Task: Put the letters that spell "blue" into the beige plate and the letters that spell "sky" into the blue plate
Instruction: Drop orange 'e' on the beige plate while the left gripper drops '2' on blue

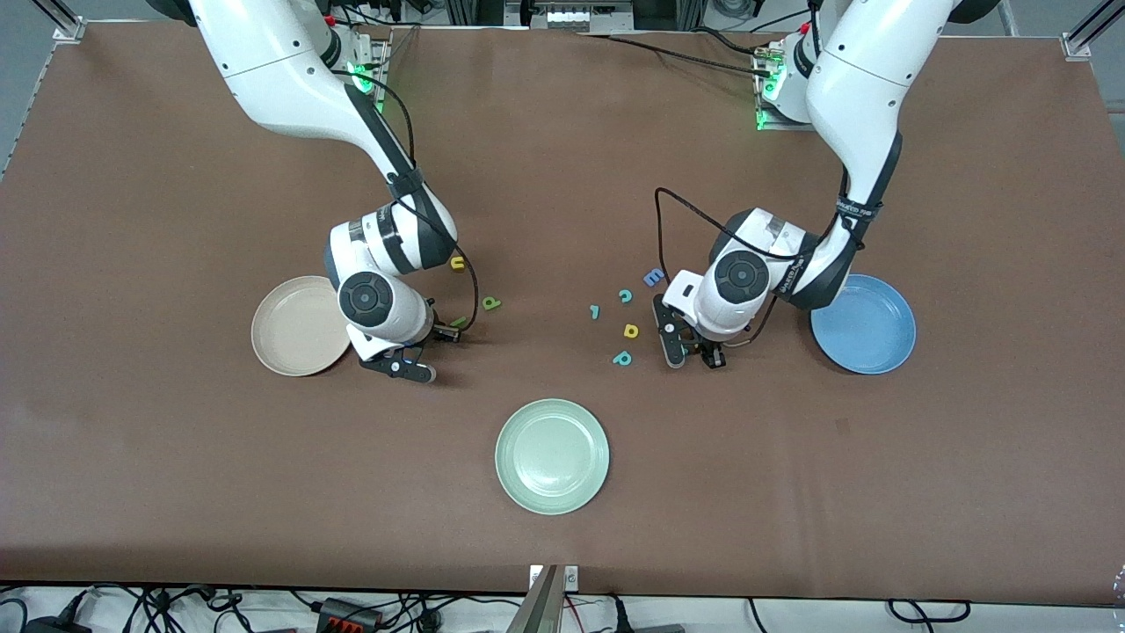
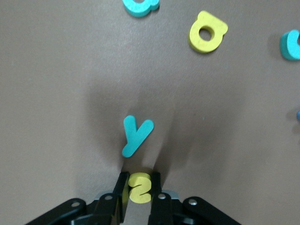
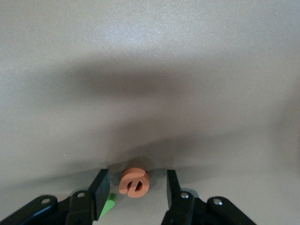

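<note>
My left gripper is shut on the yellow "s" down at the table, near the blue plate. The teal "y" lies flat just ahead of its fingertips. In the front view the left gripper covers both letters. My right gripper stands open astride the orange "e", its fingers clear of it, with the green bar "l" beside one finger. That right gripper is low beside the beige plate. The yellow "u" and green "b" lie close by.
A yellow d-shaped letter, a teal p-shape, a teal "c", a blue "m" and another small teal letter lie mid-table. A pale green plate sits nearer the front camera.
</note>
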`<state>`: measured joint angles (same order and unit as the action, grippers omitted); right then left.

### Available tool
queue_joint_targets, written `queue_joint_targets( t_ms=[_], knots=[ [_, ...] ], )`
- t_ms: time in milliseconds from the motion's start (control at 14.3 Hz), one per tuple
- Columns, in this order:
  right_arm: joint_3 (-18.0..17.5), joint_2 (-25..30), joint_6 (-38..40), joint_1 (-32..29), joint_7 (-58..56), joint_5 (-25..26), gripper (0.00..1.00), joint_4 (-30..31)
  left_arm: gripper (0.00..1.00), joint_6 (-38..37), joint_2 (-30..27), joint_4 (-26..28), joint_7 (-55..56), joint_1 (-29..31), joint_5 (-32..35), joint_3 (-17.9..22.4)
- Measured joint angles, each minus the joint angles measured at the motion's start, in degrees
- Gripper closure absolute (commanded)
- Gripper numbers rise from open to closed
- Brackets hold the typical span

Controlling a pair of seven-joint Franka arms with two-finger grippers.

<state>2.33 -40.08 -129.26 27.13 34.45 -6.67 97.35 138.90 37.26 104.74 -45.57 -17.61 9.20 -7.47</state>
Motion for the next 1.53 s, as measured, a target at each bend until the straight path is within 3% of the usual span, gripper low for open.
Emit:
queue_joint_targets(
  t_ms=[279, 558, 837, 1115, 1394, 1464, 1534],
  knots=[
    [0.01, -0.09, 0.12, -0.01, 0.02, 0.00, 0.65, 0.01, 0.99, -0.52, -0.33, -0.19, -0.51, 0.26, 0.00, 0.00],
    [-0.03, -0.06, 0.13, 0.03, 0.02, 0.00, 0.84, -0.08, 0.99, -11.37, -5.32, -1.40, 0.44, 1.28, 0.00, 0.30],
    [-0.01, -0.05, 0.13, 0.00, -0.09, 0.00, 0.85, -0.11, 0.99, -24.37, -11.87, -1.50, 1.70, 6.75, 0.56, 1.45],
    [1.39, 0.91, 2.38, -0.78, -3.32, 0.05, 0.85, -0.92, 0.99, -25.13, -11.94, -0.65, 1.37, 16.41, 2.28, 1.70],
    [6.18, 4.54, 12.71, -5.05, -15.59, 0.06, 0.85, -1.07, 0.96, -20.39, -11.86, 2.79, 2.10, 18.62, 6.92, 1.66],
    [6.43, 5.54, 14.75, -6.91, -18.64, 0.06, 0.85, -1.05, 0.88, -17.11, -11.84, 4.97, 2.10, 19.54, 6.97, 1.67],
    [6.55, 6.31, 16.28, -8.77, -21.51, 0.06, 0.85, -0.95, 0.54, -13.19, -11.83, 7.64, 2.10, 20.52, 6.98, 1.67]
  ],
)
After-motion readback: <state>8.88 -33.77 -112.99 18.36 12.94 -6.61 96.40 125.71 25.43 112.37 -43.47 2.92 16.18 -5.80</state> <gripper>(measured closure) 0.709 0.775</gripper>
